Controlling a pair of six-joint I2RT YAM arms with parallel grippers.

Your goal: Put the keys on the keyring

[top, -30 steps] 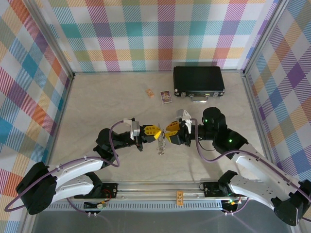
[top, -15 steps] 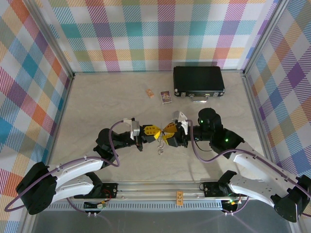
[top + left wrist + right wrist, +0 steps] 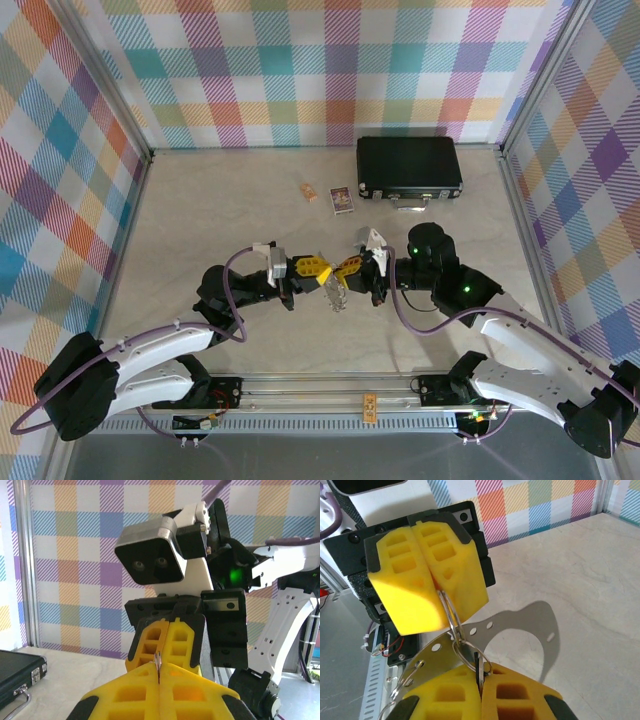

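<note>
Two grippers meet tip to tip above the tabletop (image 3: 200,210). The left gripper (image 3: 316,270) is clamped tight on the keyring (image 3: 451,619), which sticks out of its fingertips toward the right gripper (image 3: 347,267). The right gripper is pinched down on a thin metal piece linked to the ring, apparently a key (image 3: 478,666) seen edge-on. A flat metal plate with holes and small rings dangles just below both tips. As I judge it, there are three risks. The thin ring could twist or slip from either pinch. Pulling apart could drop the bunch. A misaligned push would jam the key against the coil rather than thread it.
</note>
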